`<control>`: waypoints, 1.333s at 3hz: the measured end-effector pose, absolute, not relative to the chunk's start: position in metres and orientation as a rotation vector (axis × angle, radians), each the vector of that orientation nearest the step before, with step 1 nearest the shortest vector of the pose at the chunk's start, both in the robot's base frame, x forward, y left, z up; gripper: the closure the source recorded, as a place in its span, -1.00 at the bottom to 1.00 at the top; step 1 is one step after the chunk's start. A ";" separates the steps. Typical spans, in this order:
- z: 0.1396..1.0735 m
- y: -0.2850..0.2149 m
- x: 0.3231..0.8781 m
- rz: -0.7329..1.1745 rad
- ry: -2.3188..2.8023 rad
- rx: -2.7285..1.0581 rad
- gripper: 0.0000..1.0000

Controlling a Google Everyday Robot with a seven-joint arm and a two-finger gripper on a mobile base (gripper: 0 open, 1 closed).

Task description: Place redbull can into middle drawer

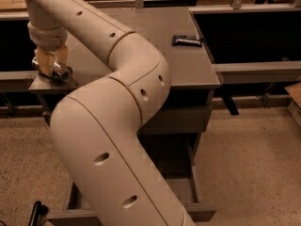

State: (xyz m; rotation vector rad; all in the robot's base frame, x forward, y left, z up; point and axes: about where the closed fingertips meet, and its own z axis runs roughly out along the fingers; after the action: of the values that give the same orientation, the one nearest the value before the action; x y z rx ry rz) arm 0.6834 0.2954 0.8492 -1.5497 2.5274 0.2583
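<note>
The redbull can [61, 72] lies tilted on its side at the front left corner of the grey cabinet top [155, 36], with a shiny silver end facing right. My gripper [49, 66] hangs straight down over that corner, and its tan fingers [45, 61] are closed around the can. The middle drawer [194, 182] stands pulled open low down under the cabinet. My arm hides most of it. Only its right wall, a strip of bare floor and the front edge show.
A dark flat wrapped bar [186, 40] lies at the back right of the cabinet top. A closed grey drawer front [181, 120] sits above the open drawer. My large beige arm [117, 140] fills the middle of the view. Dark shelves flank the cabinet on both sides.
</note>
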 end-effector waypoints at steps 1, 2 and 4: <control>0.840 0.283 0.685 0.250 2.538 -1.583 1.00; 0.841 0.283 0.685 0.250 2.538 -1.583 1.00; 0.887 0.237 0.666 0.357 2.289 -1.803 1.00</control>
State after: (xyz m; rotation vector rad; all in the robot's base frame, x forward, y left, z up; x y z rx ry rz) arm 0.6656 0.2370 0.8865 -1.8032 2.2889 0.3566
